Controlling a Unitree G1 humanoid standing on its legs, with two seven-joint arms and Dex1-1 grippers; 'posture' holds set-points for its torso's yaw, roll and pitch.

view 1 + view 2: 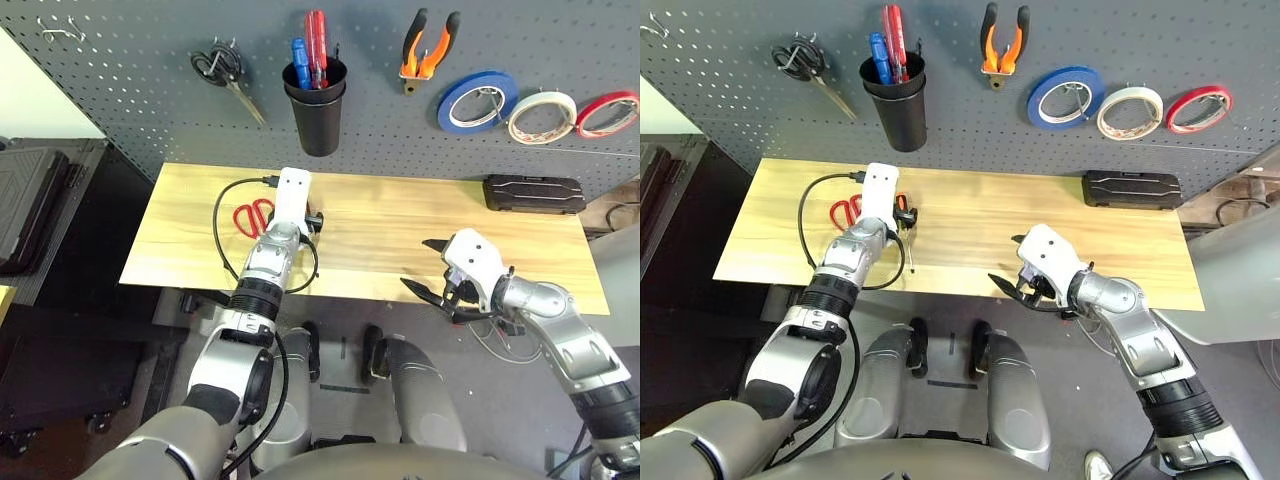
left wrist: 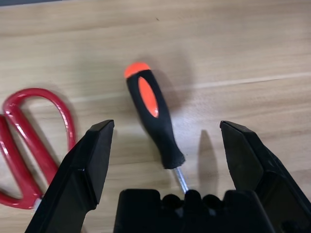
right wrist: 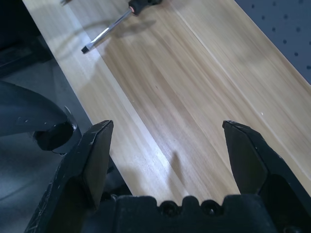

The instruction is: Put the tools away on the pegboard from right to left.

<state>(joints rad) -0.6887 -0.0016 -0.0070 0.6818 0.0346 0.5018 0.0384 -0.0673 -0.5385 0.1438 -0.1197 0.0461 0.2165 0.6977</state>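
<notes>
left gripper (image 2: 165, 145): jaws spread wide, hovering over the table, gripping nothing; one finger (image 2: 90, 155) on each side of the screwdriver handle, not touching it.
screwdriver (image 2: 155, 121): one, slim, orange-and-black handle, lying flat on the table between the open fingers; metal shaft running back under the gripper.
red-handled scissors (image 2: 29, 141): one pair, flat on the table just beside the screwdriver, outside the fingers.
right gripper (image 1: 432, 270): jaws wide apart, empty, held over the near edge of the table, well apart from the left one.
table (image 1: 400, 225): one light wooden top; one black case (image 1: 533, 193) at its far right.
pegboard (image 1: 130, 80): one dark grey panel behind the table.
pliers (image 1: 428, 45): one pair, orange-and-black handles, hanging on the board.
tape rolls: three, hung in a row at the right, blue tape roll (image 1: 477, 102), then cream-white tape roll (image 1: 541, 117), then red tape roll (image 1: 607, 114).
black-handled scissors (image 1: 225, 75): one pair, hanging at the left.
black cup (image 1: 316, 110): one, on the board, holding blue and red handles.
</notes>
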